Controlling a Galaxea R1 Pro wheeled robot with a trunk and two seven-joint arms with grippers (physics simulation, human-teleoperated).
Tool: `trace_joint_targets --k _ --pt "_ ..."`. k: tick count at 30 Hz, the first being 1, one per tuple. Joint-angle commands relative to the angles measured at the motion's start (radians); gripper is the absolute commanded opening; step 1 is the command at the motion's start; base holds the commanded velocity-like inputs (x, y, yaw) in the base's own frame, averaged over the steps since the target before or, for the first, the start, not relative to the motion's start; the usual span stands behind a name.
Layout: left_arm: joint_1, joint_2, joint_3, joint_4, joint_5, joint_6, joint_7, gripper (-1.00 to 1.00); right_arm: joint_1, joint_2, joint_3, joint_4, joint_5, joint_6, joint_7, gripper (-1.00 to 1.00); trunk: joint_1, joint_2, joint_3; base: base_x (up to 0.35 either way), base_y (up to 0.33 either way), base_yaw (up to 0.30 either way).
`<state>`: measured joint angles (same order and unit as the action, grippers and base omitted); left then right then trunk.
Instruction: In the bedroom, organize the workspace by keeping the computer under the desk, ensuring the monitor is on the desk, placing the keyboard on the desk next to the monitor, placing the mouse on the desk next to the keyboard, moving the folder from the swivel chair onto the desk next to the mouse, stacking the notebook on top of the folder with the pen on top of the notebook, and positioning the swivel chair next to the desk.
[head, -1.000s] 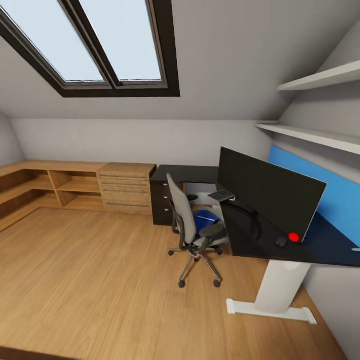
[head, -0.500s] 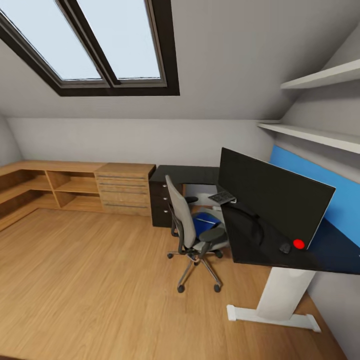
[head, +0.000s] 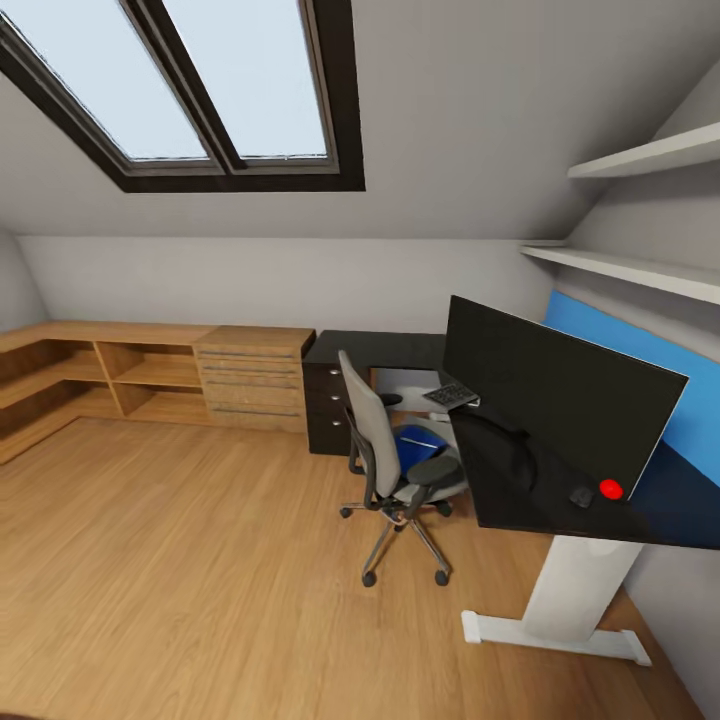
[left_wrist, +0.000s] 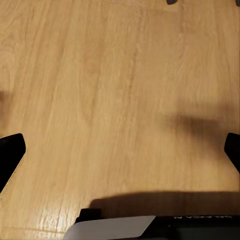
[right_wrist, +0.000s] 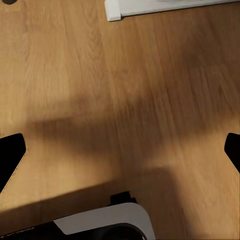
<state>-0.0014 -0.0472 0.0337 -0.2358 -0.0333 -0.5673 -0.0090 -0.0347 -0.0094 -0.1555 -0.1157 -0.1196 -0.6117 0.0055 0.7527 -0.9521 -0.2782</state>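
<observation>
The black desk (head: 520, 490) stands at the right on white legs, its drawers (head: 327, 402) at the far end. On it stand the wide black monitor (head: 560, 400), the small black mouse (head: 581, 496) beside the red dot, and the keyboard (head: 451, 395) overhanging the inner edge. The grey swivel chair (head: 385, 455) sits at the desk's inner corner with the blue folder (head: 415, 443) on its seat. A pale grey face under the desk may be the computer (head: 408, 383). The notebook and pen are out of view. My left gripper (left_wrist: 120, 150) and right gripper (right_wrist: 120, 150) hang open over bare floor.
A light wooden drawer cabinet (head: 250, 378) and low open shelving (head: 100, 370) line the far wall. Two wall shelves (head: 640, 270) hang above the desk. The desk's white foot (head: 555, 635) lies on the wooden floor (head: 200, 580), which is open at left and centre.
The whole head picture has shifted slightly, so the camera has moved a little toward the desk. Chair, folder, monitor and mouse keep their places relative to each other.
</observation>
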Motion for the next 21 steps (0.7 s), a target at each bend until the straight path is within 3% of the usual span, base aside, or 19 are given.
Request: trace_joint_targets --k 1,8,21 --pt "0.000 0.000 0.003 0.000 -0.003 -0.002 -0.001 1.00 -0.001 0.000 0.004 0.001 -0.009 -0.004 0.001 1.00 0.000 -0.001 -0.001 0.001 0.275 0.000" --pt "0.000 0.000 0.004 0.000 -0.003 -0.002 -0.002 1.00 -0.001 -0.001 0.004 0.001 -0.009 -0.004 0.001 1.00 0.000 -0.001 -0.001 0.065 0.259 -0.060" --pt "0.000 -0.005 0.002 0.000 -0.004 -0.002 0.000 1.00 -0.001 -0.001 0.004 0.001 -0.009 -0.004 0.001 1.00 0.000 -0.001 -0.001 0.015 0.034 -0.156"
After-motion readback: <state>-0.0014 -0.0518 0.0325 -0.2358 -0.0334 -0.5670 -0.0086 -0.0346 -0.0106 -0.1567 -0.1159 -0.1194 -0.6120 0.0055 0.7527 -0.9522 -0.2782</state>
